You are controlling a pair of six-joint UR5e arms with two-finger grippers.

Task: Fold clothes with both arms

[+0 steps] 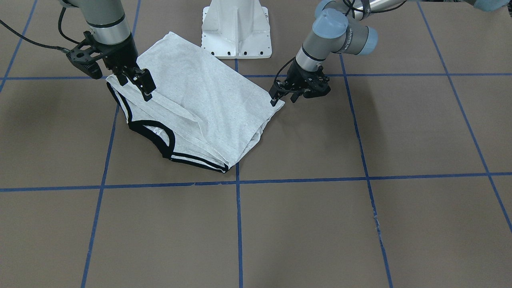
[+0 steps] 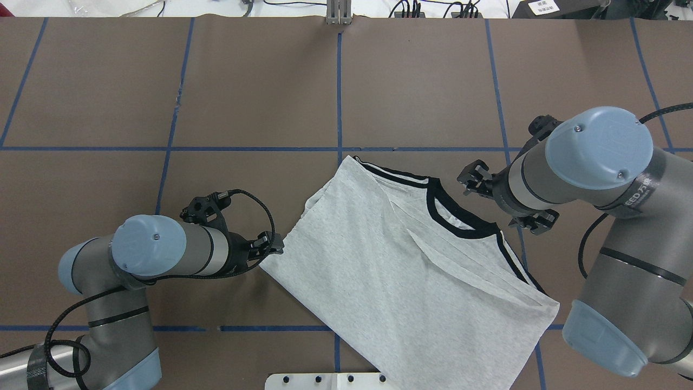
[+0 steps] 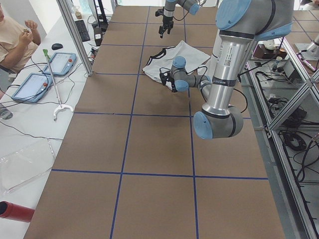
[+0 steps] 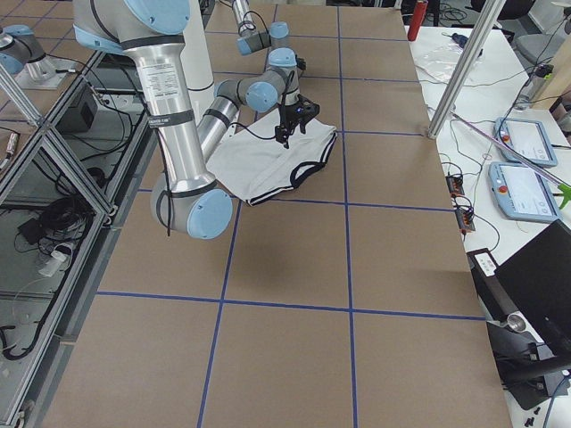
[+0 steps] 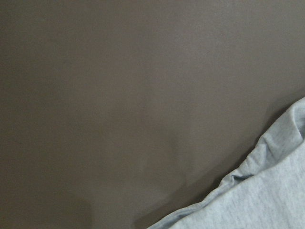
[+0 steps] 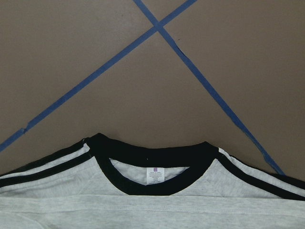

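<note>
The light grey T-shirt (image 1: 200, 100) lies folded on the brown table, back side up, with the black collar (image 1: 154, 134) and striped cuff facing the operators' side. Its print is hidden. My left gripper (image 1: 284, 98) hangs open just beside the shirt's corner, by the edge of the cloth (image 5: 281, 191). It also shows in the overhead view (image 2: 273, 246). My right gripper (image 1: 134, 84) is open high above the shoulder edge near the collar (image 6: 152, 171), and holds nothing. The shirt also shows in the overhead view (image 2: 390, 271).
The white pedestal base (image 1: 236, 32) stands just behind the shirt. Blue tape lines (image 1: 238, 224) grid the brown table. An operator (image 3: 15, 35) and two tablets (image 3: 55, 62) are off the table's far side. A red cylinder (image 3: 15, 211) lies beyond the table's end.
</note>
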